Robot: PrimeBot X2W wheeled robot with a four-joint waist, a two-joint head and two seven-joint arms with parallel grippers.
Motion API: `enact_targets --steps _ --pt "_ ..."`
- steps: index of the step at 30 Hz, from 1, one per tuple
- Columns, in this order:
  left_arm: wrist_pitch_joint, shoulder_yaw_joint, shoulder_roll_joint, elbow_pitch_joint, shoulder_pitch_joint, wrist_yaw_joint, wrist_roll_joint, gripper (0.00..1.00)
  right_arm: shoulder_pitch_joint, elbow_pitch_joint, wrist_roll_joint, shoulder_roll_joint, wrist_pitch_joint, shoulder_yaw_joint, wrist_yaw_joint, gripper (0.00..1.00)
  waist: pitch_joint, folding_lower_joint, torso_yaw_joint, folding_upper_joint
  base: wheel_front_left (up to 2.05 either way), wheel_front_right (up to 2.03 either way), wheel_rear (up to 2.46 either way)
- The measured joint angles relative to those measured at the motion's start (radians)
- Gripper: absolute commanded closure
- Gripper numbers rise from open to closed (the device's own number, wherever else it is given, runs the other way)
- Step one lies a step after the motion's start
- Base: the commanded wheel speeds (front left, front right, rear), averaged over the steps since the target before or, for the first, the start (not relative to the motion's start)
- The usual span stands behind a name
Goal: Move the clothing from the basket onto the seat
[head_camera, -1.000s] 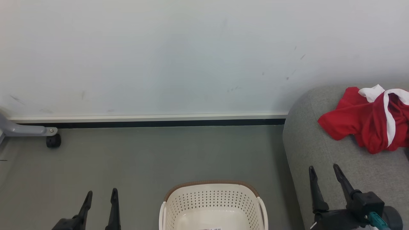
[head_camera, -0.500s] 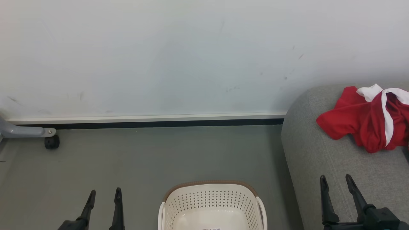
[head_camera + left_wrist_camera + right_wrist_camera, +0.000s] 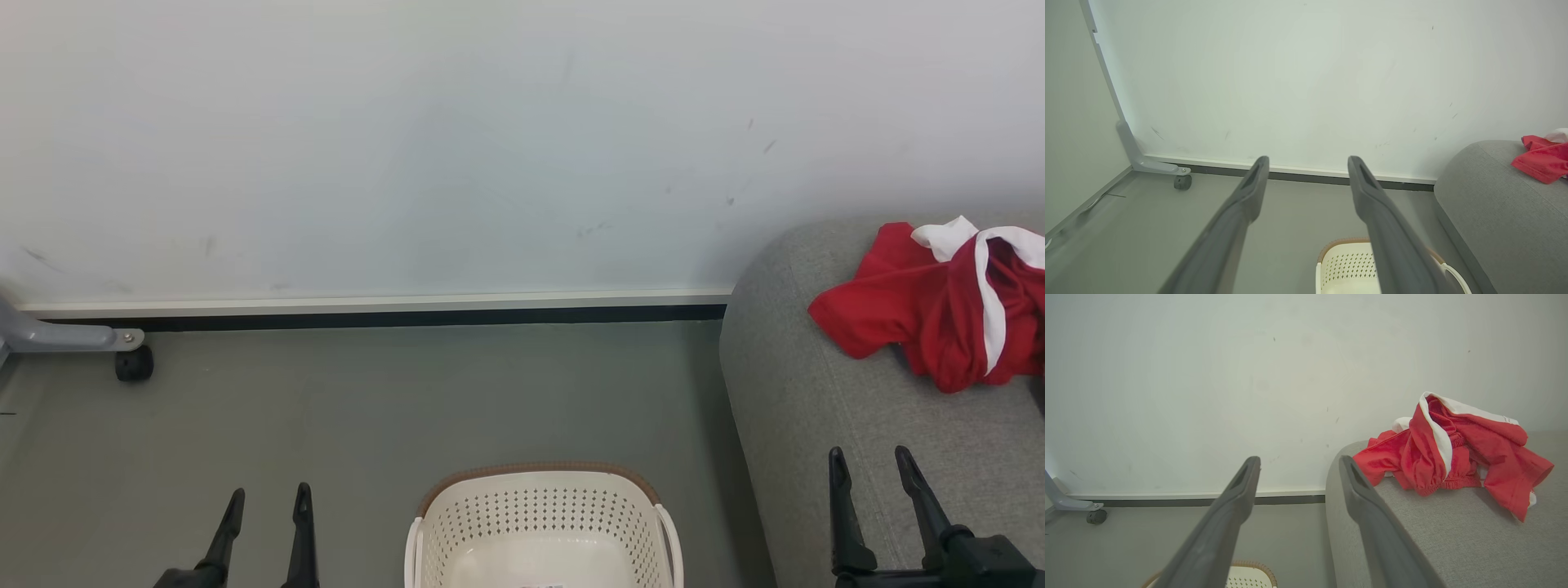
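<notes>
right hand [image 3: 869,461] drew back, wide, by seat [image 3: 816,392] edge | left hand [image 3: 268,498] wide, beside basket [image 3: 539,510] | clothing [image 3: 922,318] on seat

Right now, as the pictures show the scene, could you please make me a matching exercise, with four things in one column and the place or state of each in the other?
Things:
1. clothing
2. basket
3. seat
4. left gripper

Places or states:
a. open, above the floor
b. grey, at the robot's right
c. red and white, crumpled on the upholstery
d. standing on the floor, no clothes seen inside

Right pairs: 1-c, 2-d, 3-b, 4-a.
</notes>
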Motion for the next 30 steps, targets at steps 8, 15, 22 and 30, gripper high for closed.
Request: enact_targets --steps 8,15,22,30 --pt "0.000 0.004 -0.001 -0.005 0.001 0.000 0.002 0.00 0.003 -0.020 -0.003 0.002 0.000 -0.002 -0.005 0.00 0.003 0.0000 0.000 0.0000 0.00 0.00 0.00" --pt "0.000 0.005 -0.001 -0.009 0.001 0.000 0.026 0.00 0.003 -0.026 -0.003 0.002 0.000 -0.009 -0.005 0.00 0.006 0.0000 0.000 0.0000 0.00 0.00 0.00" --pt "0.002 -0.005 -0.018 0.046 0.025 -0.001 0.026 1.00 0.026 0.034 -0.002 0.020 0.003 0.000 -0.005 1.00 0.007 0.0000 0.000 0.0000 0.00 0.00 0.00" --pt "0.030 0.016 -0.026 0.056 0.024 -0.017 -0.043 1.00 0.026 0.049 0.064 0.028 0.026 -0.019 0.007 1.00 0.010 0.0000 -0.004 0.0000 0.00 0.00 0.00"
